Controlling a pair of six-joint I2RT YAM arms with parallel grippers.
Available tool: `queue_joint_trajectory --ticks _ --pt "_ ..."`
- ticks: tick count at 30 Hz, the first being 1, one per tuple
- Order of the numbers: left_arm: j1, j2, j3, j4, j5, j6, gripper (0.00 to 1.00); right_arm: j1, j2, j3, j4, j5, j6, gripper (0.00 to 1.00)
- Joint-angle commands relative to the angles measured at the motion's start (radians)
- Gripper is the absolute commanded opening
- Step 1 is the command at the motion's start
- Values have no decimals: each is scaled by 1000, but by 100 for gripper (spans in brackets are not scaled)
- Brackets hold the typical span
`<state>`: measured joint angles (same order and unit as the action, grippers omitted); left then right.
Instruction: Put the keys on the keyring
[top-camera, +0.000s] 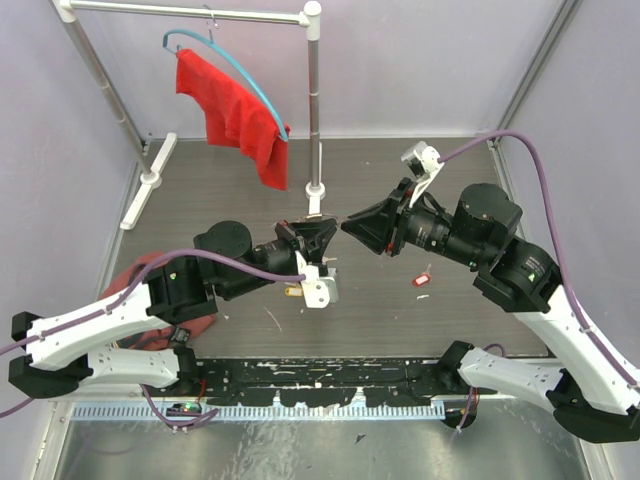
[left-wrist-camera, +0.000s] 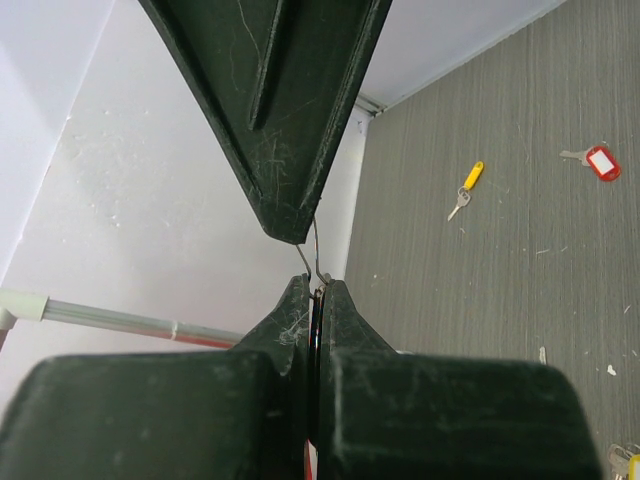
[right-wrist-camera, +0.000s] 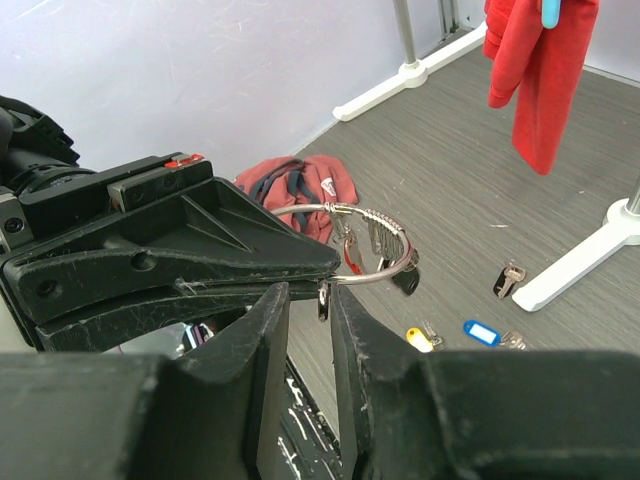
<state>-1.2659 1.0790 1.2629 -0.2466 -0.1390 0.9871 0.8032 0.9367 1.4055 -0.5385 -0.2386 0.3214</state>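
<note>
Our right hand (right-wrist-camera: 310, 297) is closing around a small metal piece at its tips, though what it is isn't clear. Just across from them, our left hand (left-wrist-camera: 315, 292) pinches the keyring (right-wrist-camera: 378, 276) wire, and the loop juts out beside both. Farther off, a red-tagged key (left-wrist-camera: 600, 162) lies on the counter (left-wrist-camera: 480, 300).

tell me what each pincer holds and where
Left pincer clamps the keyring by its bare wire; right pincer is closing around a small metal piece at that wire, identity unclear.
</note>
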Motion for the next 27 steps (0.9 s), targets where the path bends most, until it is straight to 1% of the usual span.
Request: queue_joint_trajectory --ticks 1,4,5,8,9,10,11,13,14,16,21,27 --pt "-4 -24 35 37 12 -8 0 3 -3 -3 61 -15 6 30" --pt "-4 -23 36 36 14 -8 0 2 -1 -4 62 -15 6 24" --pt "-4 -24 36 37 15 -9 0 2 -2 -5 63 -15 5 20" --pt "-4 -28 36 37 22 -15 0 2 -2 -4 64 -14 5 2" --pt "-4 -29 36 40 21 -19 0 2 -1 -5 65 -10 5 1" --pt "-4 -32 35 42 23 -24 0 3 -4 -7 67 -7 3 1" --pt "-4 -34 34 46 24 -30 2 2 -8 -10 74 -6 1 1" --pt "-4 -42 25 66 25 -50 10 2 -21 -22 97 3 5 1" --pt "-4 -48 16 88 26 -64 16 2 -27 -27 110 8 9 1" --pt "-5 -59 -6 122 26 -80 21 2 -34 -35 132 10 16 1" --pt "-4 -46 -17 188 -4 -96 24 2 -43 -57 184 2 39 1" --pt "-4 -36 -22 223 1 -108 27 3 -49 -66 195 9 48 1"
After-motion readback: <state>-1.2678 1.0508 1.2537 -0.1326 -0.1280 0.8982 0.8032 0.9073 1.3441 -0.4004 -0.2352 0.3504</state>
